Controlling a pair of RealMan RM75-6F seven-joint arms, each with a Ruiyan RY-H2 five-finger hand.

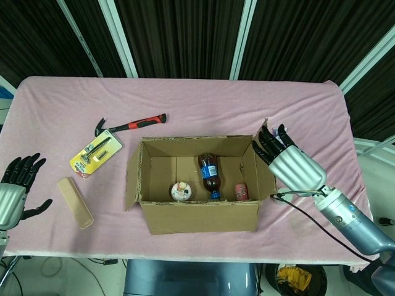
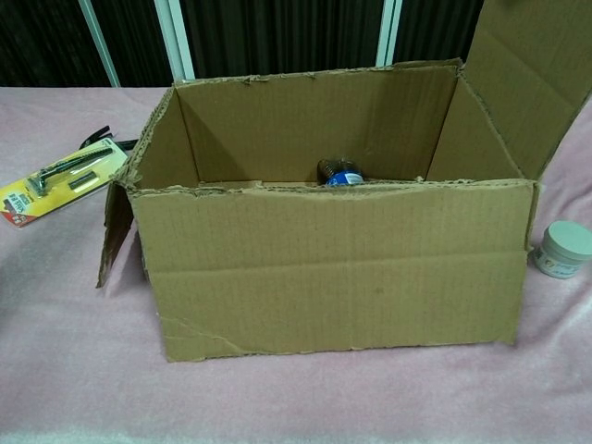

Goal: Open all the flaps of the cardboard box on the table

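Observation:
The cardboard box (image 1: 197, 213) stands mid-table with its top open; a bottle (image 1: 210, 174), a round jar (image 1: 181, 191) and a can (image 1: 241, 191) lie inside. Its left flap (image 1: 131, 179) hangs down outside the left wall. The right flap (image 1: 263, 171) leans outward to the right, and in the chest view it (image 2: 527, 74) rises slanted above the box (image 2: 333, 268). My right hand (image 1: 290, 163) rests behind this flap with fingers spread over its top edge, holding nothing. My left hand (image 1: 15, 188) hovers with fingers apart at the table's left edge, far from the box.
A red-handled hammer (image 1: 129, 125), a yellow packaged tool (image 1: 95, 153) and a beige case (image 1: 75, 202) lie left of the box. A small white jar (image 2: 562, 250) sits just right of the box. The pink cloth (image 1: 203, 98) covers the table.

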